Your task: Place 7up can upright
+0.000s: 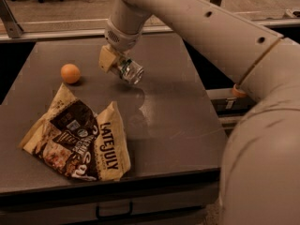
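The 7up can (129, 70) is a silvery can, tilted on its side with its end facing down and to the right. It hangs above the grey table (173, 102), clear of the surface. My gripper (114, 62) is at the far middle of the table, shut on the can, with a tan finger (106, 58) showing on the can's left side. The arm comes in from the lower right.
An orange ball (70, 73) lies left of the can. A crumpled Late July snack bag (77, 136) lies at the front left. The table's right edge (206, 97) borders a gap, with a rail and window behind the table.
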`<state>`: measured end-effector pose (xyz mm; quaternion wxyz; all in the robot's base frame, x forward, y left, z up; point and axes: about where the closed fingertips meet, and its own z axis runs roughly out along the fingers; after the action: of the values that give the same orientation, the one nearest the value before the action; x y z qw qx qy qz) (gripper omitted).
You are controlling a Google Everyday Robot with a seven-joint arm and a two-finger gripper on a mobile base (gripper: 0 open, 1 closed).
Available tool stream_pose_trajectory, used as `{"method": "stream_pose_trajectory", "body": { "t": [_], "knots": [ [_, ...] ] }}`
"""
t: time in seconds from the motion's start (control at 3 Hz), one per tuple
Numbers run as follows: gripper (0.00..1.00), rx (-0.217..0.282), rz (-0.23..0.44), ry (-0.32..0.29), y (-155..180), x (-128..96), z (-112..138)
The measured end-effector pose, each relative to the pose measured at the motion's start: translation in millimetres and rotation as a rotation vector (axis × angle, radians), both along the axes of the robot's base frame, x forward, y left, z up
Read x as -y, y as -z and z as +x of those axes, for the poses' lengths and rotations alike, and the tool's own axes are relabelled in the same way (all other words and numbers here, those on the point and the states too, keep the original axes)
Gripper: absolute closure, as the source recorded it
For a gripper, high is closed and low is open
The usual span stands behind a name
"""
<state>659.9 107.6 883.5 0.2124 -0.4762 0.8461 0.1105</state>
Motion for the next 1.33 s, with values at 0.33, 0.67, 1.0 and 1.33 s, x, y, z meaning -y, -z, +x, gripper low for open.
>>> {"method": "stream_pose_trajectory", "body": {
  "t": [0.33,0.67,1.0,1.33],
  "knots": [
    [1.00,0.036,0.311,-0.113,-22.9,-12.8,5.4],
    [1.00,0.014,0.555,-0.211,-32.6,2.1,-5.5],
    [1.00,0.054,0.728,-0.395,-58.3,6.7,-43.2],
    [1.00,0.160,0.789,-0.543,-67.1,12.4,-68.9]
  ]
}}
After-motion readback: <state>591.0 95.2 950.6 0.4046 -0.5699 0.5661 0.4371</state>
